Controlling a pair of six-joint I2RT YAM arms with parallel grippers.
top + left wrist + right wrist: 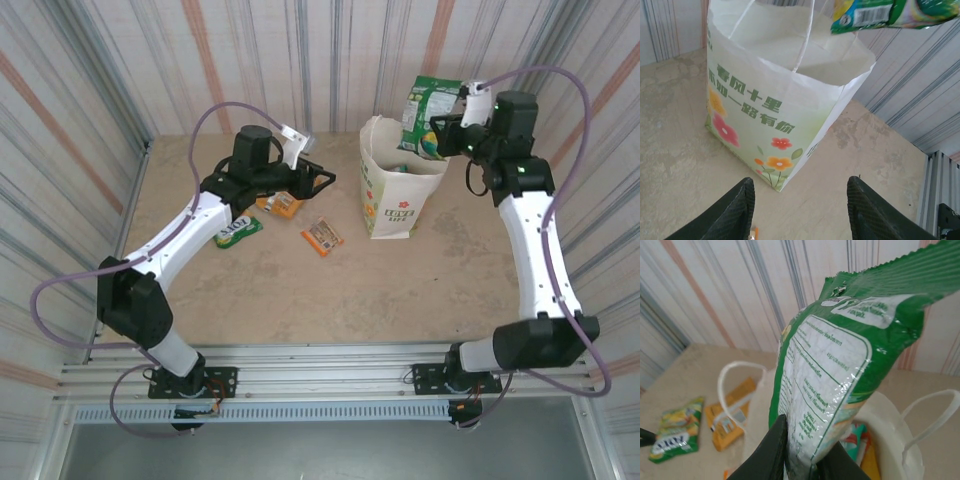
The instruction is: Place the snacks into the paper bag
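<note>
The paper bag (392,190) stands open at the back of the table, its flowered side (770,100) facing the left wrist view. My right gripper (452,132) is shut on a green snack packet (430,112), held upright just above the bag's mouth (840,365). Packets (860,440) lie inside the bag (892,440). My left gripper (318,180) hovers open and holds nothing (800,205), left of the bag. On the table lie a green snack (238,232), an orange snack (285,205) and a small orange snack (322,237).
Striped walls close in the table on three sides. The bag's thin handles (730,380) stick up around its mouth. Bare tabletop (400,290) stretches in front of the bag. A metal rail (330,365) runs along the near edge.
</note>
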